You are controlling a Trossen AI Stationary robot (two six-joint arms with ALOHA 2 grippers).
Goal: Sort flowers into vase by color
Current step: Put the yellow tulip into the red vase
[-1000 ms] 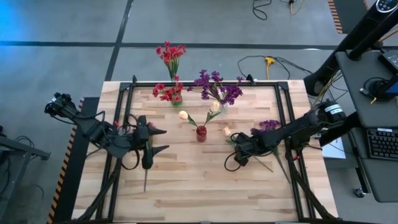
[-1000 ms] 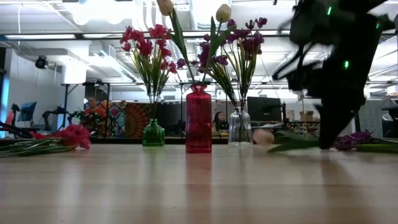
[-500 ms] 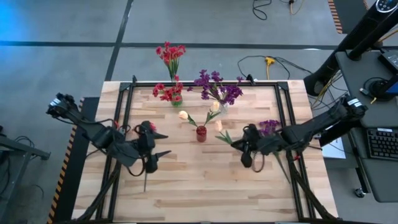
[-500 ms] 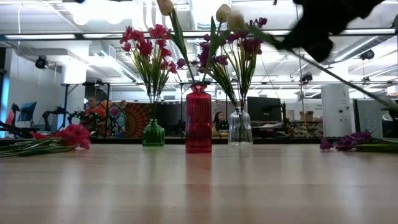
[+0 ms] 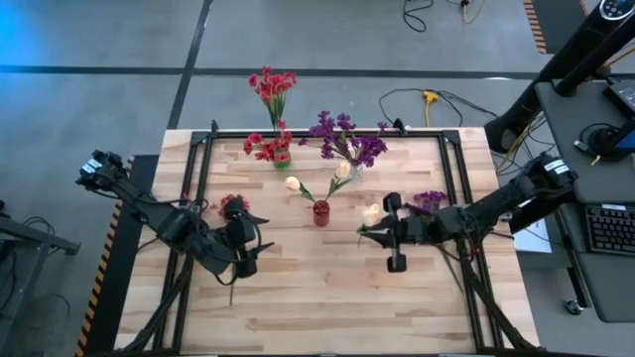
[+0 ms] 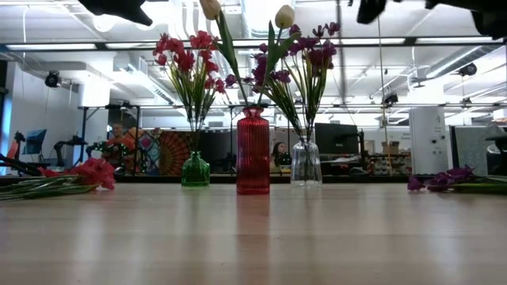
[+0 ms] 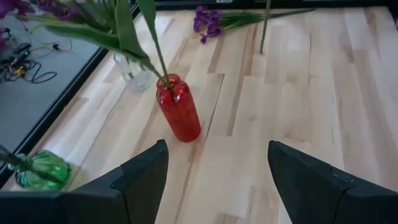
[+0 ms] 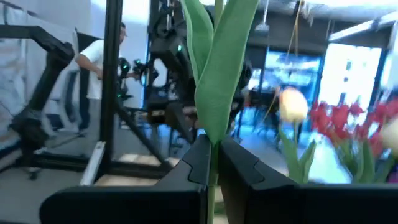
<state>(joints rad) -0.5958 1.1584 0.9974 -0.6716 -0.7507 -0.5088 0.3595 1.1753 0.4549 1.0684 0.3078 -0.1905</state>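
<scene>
While the right arm reaches in from the right edge of the high view toward the middle of the table (image 5: pixel 298 297), its right end effector (image 5: pixel 389 236) is clamped on the green stem of a cream-yellow flower (image 5: pixel 371 214), whose blossom sits right of the frame's centre, just right of the red vase (image 5: pixel 320 212). From the right wrist, the dark fingers (image 8: pixel 198 163) pinch the stem with broad leaves rising above them. The left arm comes in from the left edge, held well above the table, and its left end effector (image 5: pixel 248 260) hangs at lower left of centre with fingers (image 7: pixel 140 177) spread wide and nothing between them, facing the red vase. Red flowers (image 5: pixel 234 204) lie on the table at left of centre; purple flowers (image 5: pixel 429 199) lie right of centre. At upper centre, a green vase (image 5: pixel 283 159) holds red blossoms and a clear vase (image 5: pixel 354 171) holds purple ones.
</scene>
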